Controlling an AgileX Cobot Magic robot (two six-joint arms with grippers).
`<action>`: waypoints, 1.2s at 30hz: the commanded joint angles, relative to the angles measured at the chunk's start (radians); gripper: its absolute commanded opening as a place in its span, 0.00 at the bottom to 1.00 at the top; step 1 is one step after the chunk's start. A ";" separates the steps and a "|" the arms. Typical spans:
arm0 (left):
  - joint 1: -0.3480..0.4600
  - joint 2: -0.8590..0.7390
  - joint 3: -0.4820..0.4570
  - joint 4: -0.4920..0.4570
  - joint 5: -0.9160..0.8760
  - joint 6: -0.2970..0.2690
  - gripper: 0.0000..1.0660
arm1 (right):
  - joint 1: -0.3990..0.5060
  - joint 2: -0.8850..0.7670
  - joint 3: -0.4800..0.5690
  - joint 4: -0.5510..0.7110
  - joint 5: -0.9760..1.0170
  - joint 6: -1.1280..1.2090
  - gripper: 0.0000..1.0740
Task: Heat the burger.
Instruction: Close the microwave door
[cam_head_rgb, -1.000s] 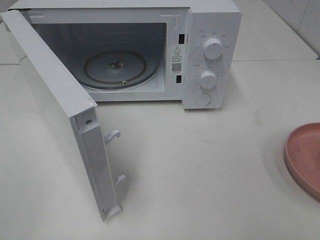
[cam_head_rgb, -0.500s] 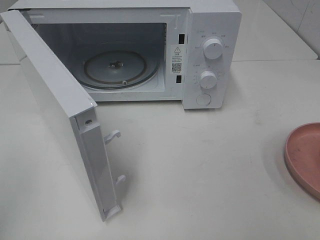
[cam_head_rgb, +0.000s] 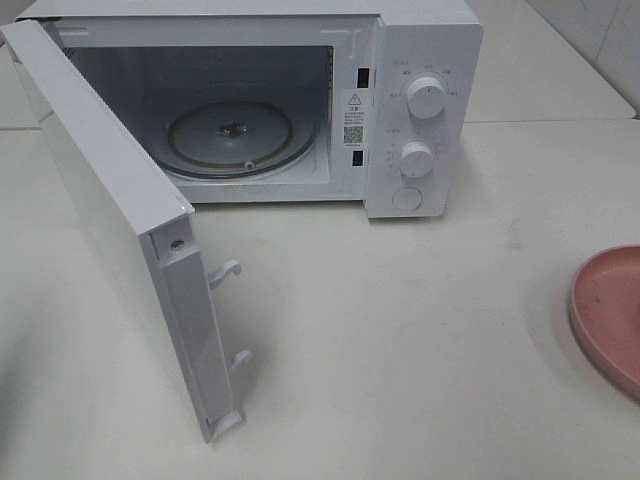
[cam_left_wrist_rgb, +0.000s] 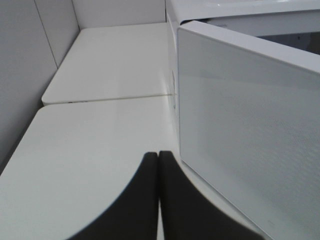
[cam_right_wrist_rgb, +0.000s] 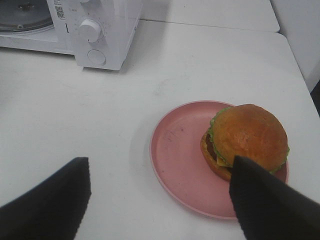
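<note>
The burger (cam_right_wrist_rgb: 247, 137), with a golden-brown bun and a green lettuce frill, sits on the round pink plate (cam_right_wrist_rgb: 180, 145) in the right wrist view. My right gripper (cam_right_wrist_rgb: 159, 161) is open and empty, above the table in front of the plate, with one finger (cam_right_wrist_rgb: 265, 200) close to the burger's near side. My left gripper (cam_left_wrist_rgb: 159, 156) is shut and empty, just outside the open microwave door (cam_left_wrist_rgb: 245, 125). In the exterior high view only the plate's edge (cam_head_rgb: 610, 310) shows at the far right; the burger and both grippers are out of that view.
The white microwave (cam_head_rgb: 420, 60) stands at the back of the table, its door (cam_head_rgb: 100, 200) swung wide open to the left. An empty glass turntable (cam_head_rgb: 240, 135) lies inside. Two knobs and a button are on its right panel (cam_right_wrist_rgb: 92, 30).
</note>
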 joint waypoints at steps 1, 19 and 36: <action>0.006 0.131 0.035 -0.005 -0.245 0.006 0.00 | -0.008 -0.027 0.003 0.001 -0.007 0.007 0.70; -0.002 0.686 0.020 0.377 -0.755 -0.378 0.00 | -0.008 -0.027 0.003 0.001 -0.007 0.007 0.70; -0.329 1.003 -0.096 0.213 -0.880 -0.288 0.00 | -0.008 -0.027 0.003 0.001 -0.007 0.007 0.70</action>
